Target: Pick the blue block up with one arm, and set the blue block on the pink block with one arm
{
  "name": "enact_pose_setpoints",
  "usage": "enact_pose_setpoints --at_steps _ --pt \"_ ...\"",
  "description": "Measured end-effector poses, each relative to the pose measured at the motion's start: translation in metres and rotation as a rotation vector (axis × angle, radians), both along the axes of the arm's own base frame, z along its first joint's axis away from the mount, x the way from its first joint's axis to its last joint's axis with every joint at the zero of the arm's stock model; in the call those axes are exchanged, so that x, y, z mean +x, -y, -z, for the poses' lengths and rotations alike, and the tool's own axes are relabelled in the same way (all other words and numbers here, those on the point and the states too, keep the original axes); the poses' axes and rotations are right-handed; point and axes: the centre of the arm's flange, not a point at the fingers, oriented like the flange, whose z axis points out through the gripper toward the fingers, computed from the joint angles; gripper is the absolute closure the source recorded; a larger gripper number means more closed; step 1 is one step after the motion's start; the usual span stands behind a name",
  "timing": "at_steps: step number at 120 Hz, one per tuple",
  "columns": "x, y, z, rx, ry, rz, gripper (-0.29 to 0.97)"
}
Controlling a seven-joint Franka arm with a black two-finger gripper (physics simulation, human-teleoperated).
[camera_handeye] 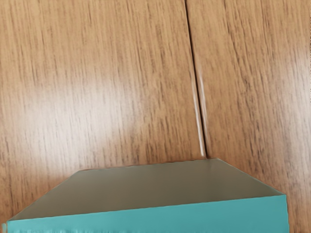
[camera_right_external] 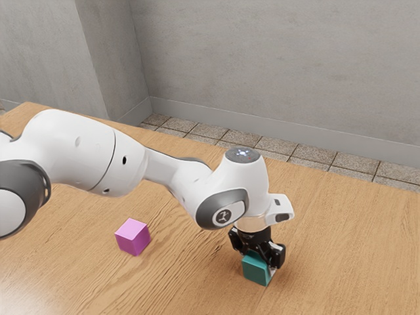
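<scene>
A blue block [camera_right_external: 257, 270], teal in shade and cube-shaped with flat faces, is on the wooden counter [camera_right_external: 341, 223] toward the exterior view's right. The pink block [camera_right_external: 132, 236], a magenta cube, stands well apart from it toward that view's left. Bare wood lies between them and around each. The counter's far edge borders a tiled floor [camera_right_external: 315, 154]. The black jaws sit low over the blue block's top; whether they grip it cannot be told.

Side camera overlooks table [camera_right_external: 341, 216]; wrist camera hugs shared blue block [camera_right_external: 256, 270].
</scene>
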Motion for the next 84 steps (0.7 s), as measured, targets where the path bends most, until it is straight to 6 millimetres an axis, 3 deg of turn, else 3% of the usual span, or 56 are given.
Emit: enact_pose_setpoints --at_steps 14,30,55,72,84 --pt "0.006 -0.015 -0.024 0.016 0.03 -0.006 0.33" --pt "0.002 -0.067 -0.059 0.062 0.051 -0.055 0.35" --pt "-0.017 -0.174 -0.091 0.105 0.049 -0.16 0.34" --pt "-0.011 -0.249 -0.096 0.118 0.038 -0.248 0.34" --pt "-0.009 -0.284 -0.093 0.122 0.028 -0.282 0.33"
